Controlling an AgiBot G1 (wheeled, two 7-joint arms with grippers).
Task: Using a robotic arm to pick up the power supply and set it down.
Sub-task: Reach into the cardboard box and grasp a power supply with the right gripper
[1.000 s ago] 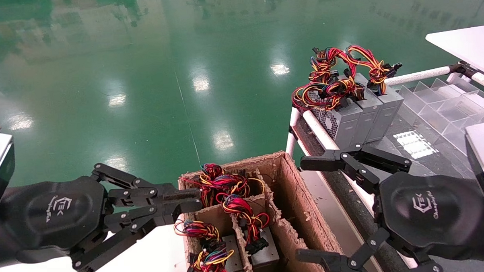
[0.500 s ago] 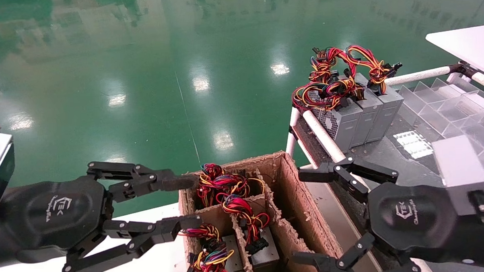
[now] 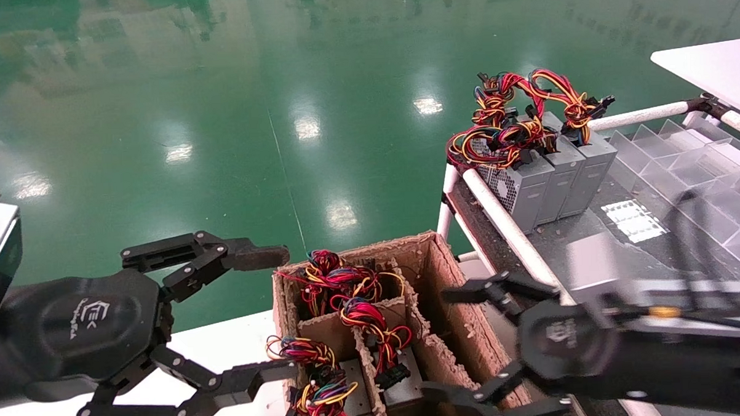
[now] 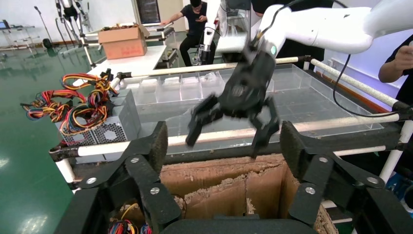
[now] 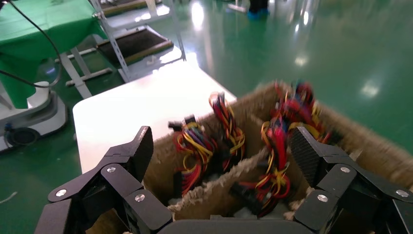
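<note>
wired power supplies [image 3: 375,355] in cardboard box [image 3: 453,303]

Right gripper [image 3: 455,343] and its arm are smearing with motion blur in the head view; palm logo unreadable. Power supplies [image 3: 385,380] in the cardboard box [image 3: 447,291] are sitting mostly hidden behind dividers and wire bundles [image 3: 361,307], nearest ones running off the near edge. Wires are blurring in the right wrist view. Left gripper [image 3: 275,313] arm is running off the left edge.
</note>
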